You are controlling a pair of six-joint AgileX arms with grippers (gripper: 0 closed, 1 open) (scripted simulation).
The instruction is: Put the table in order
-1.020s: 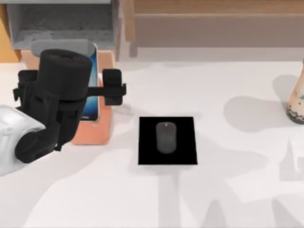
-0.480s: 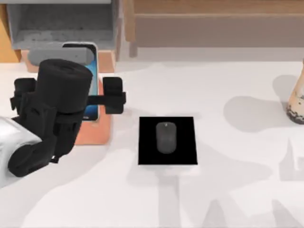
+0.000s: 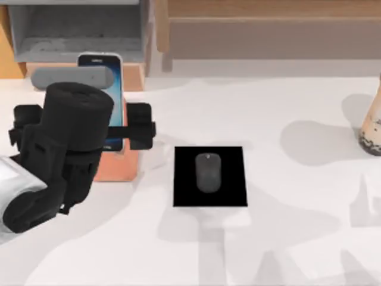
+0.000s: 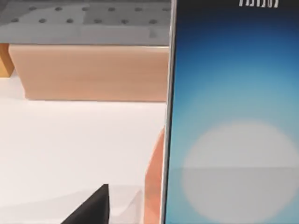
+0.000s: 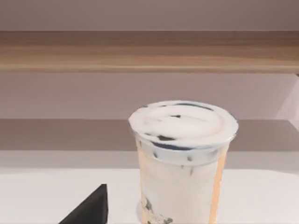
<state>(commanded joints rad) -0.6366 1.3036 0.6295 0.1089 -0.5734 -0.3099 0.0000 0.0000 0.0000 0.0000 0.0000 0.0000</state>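
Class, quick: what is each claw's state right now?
Left claw: open, straddling the phone on its stand.
Right claw: cannot be told.

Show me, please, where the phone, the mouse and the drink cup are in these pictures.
phone (image 3: 114, 77): top view, on its blue screen.
mouse (image 3: 208, 171): top view, on the middle of its back.
drink cup (image 5: 183, 122): right wrist view, on its lid.

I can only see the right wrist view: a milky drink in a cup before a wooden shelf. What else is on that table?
Observer: In the top view, a grey mouse lies on a black square pad near the middle of the table.
Operator: Is the other arm doing anything?
Observer: The left gripper is open at the table's left, its fingers either side of a phone propped on an orange stand.
Operator: Where is my cup?
Observer: The cup stands at the top view's right edge.
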